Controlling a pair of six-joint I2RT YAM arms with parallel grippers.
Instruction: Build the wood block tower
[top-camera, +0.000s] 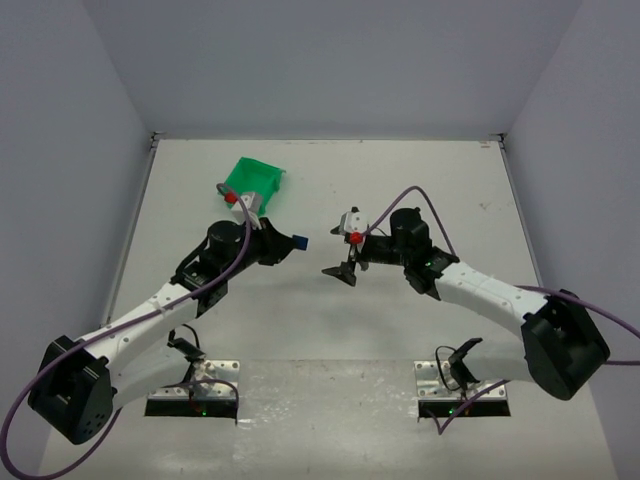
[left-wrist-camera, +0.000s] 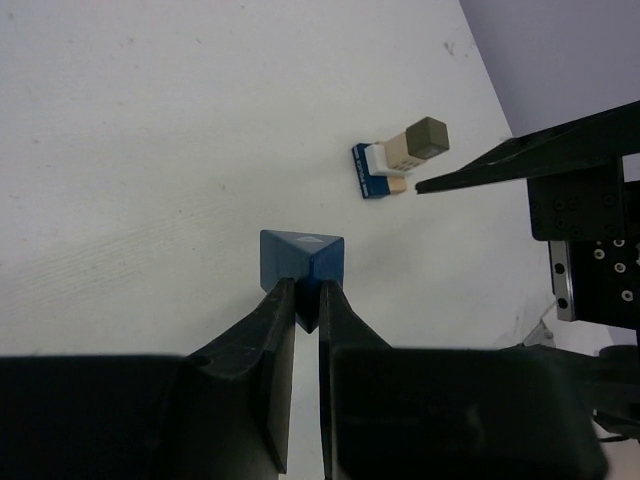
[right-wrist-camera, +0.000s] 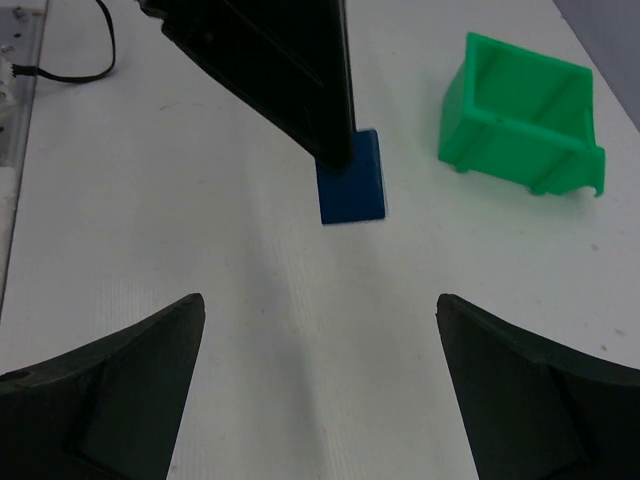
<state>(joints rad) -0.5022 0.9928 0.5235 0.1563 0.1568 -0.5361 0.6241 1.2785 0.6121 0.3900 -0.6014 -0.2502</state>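
left gripper (left-wrist-camera: 305, 295) clenched on blue wedge (left-wrist-camera: 300, 255), triangular end uppermost in left wrist view; right gripper (right-wrist-camera: 318, 305) spread wide, empty.

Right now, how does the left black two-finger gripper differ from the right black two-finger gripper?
The left gripper is shut, its jaws nearly touching; the right gripper stands wide open. The left gripper pinches the blue wooden wedge at its near corner; the right gripper holds nothing, with only bare white table between its fingers. Both are black and work near the table's middle.
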